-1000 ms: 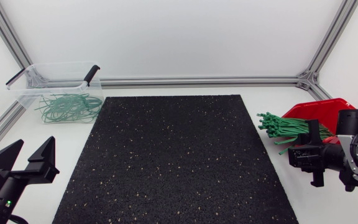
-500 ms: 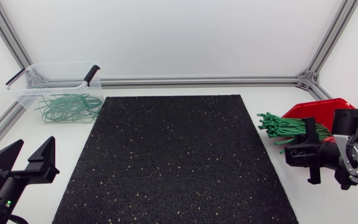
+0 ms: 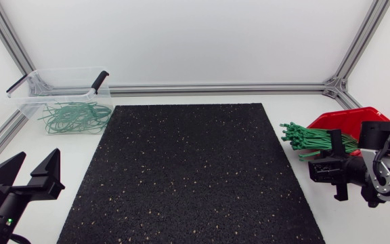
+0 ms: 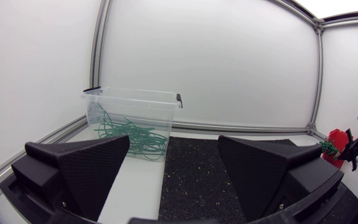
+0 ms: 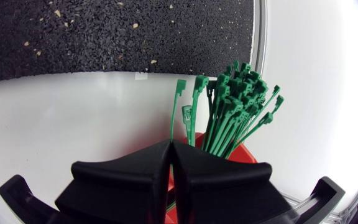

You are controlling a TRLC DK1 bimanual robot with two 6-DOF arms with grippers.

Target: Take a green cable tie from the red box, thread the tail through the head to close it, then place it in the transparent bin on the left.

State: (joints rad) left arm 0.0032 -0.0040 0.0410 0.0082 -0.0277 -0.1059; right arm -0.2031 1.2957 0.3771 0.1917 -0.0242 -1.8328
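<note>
The red box (image 3: 347, 118) sits at the table's right edge, with a bundle of green cable ties (image 3: 310, 137) fanning out of it toward the mat. My right gripper (image 3: 317, 169) is just in front of the bundle. In the right wrist view its fingers (image 5: 135, 171) are pressed together, and one green cable tie (image 5: 179, 99) runs down into the seam between them, apart from the bundle (image 5: 235, 106). The red box (image 5: 238, 152) shows beside the fingers. My left gripper (image 3: 29, 173) stands open and empty at the front left (image 4: 173, 180). The transparent bin (image 3: 32, 91) is at the back left.
Closed green tie loops (image 3: 73, 116) lie in the bin (image 4: 135, 102). A black speckled mat (image 3: 195, 169) covers the middle of the table. An aluminium frame rail (image 3: 215, 88) runs along the back edge.
The right gripper's fingers have come together from partly open to shut on a tie, and the arm has shifted slightly toward the table's front. The left arm has not moved.
</note>
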